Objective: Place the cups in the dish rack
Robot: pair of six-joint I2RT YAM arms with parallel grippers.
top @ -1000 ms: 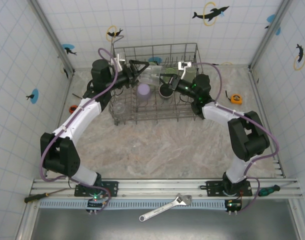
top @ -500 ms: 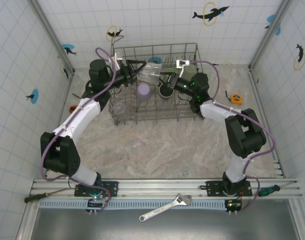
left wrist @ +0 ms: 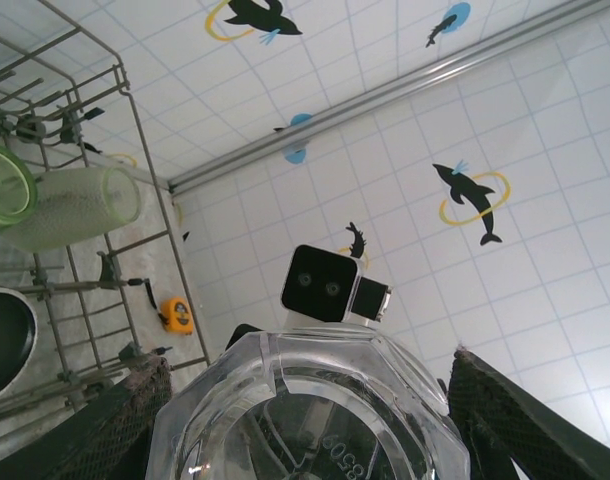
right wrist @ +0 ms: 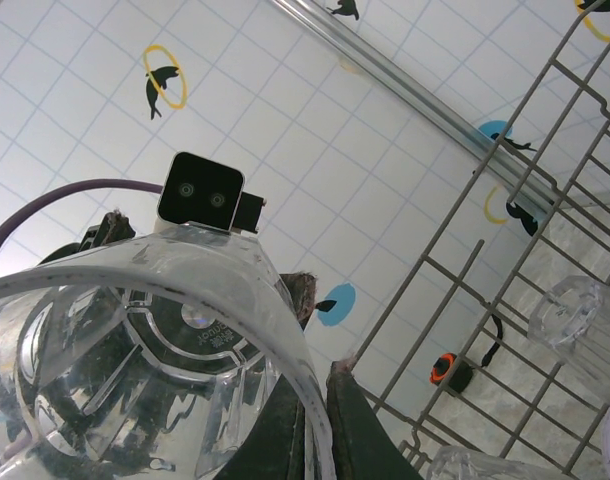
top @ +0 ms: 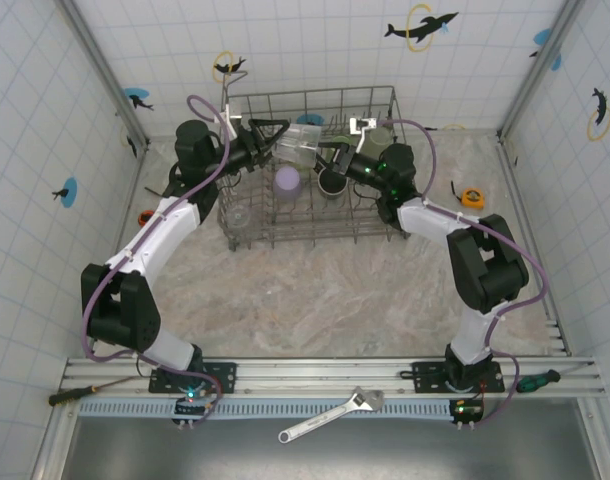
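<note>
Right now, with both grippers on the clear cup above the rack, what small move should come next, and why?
Probably open the left gripper slightly. Its fingers clamp the base of the clear cup, while the right gripper seems to pinch its rim, so one must let go before the cup goes into the rack.

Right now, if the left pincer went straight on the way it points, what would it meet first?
The left pincer grips the clear cup, so that comes first. Beyond it the right pincer faces it over the dish rack; their gap is hard to judge.
</note>
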